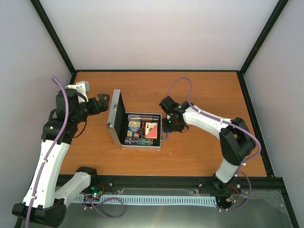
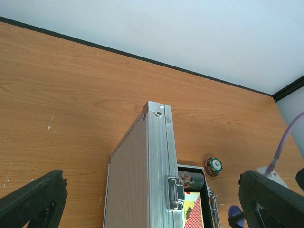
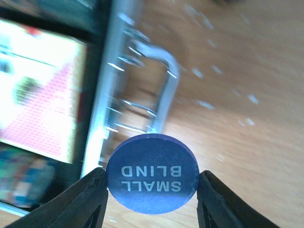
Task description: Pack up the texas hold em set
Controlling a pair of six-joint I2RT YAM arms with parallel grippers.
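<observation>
**Top view.** The silver case (image 1: 142, 146) is shown open near the centre of the worktop (image 1: 199, 95). Its lid (image 1: 115, 115) is raised almost upright along the 9 o'clock side. Rows of chips (image 1: 140, 116) and a red card deck (image 1: 151, 129) are seen inside the black-lined tray.

**Left arm.** The left end effector (image 1: 102, 101) is held at about 10 o'clock of the case, near the outer face of the lid and apart from it. In the left wrist view its fingers (image 2: 35, 199) are spread wide, with the lid's edge framed between them. A single green-and-white chip (image 2: 213, 166) is seen there outside the case, near its far corner.

**Right arm.** The right end effector (image 1: 167, 126) is placed at 3 o'clock of the case, beside the metal handle (image 3: 164, 90). In the right wrist view a round blue button (image 3: 152, 174) lettered SMALL BLIND is pinched by its rim between the two fingers. The button is held outside the tray, with the handle at 12 o'clock of it and the red deck at 10 o'clock. The button is held clear of the worktop.
</observation>
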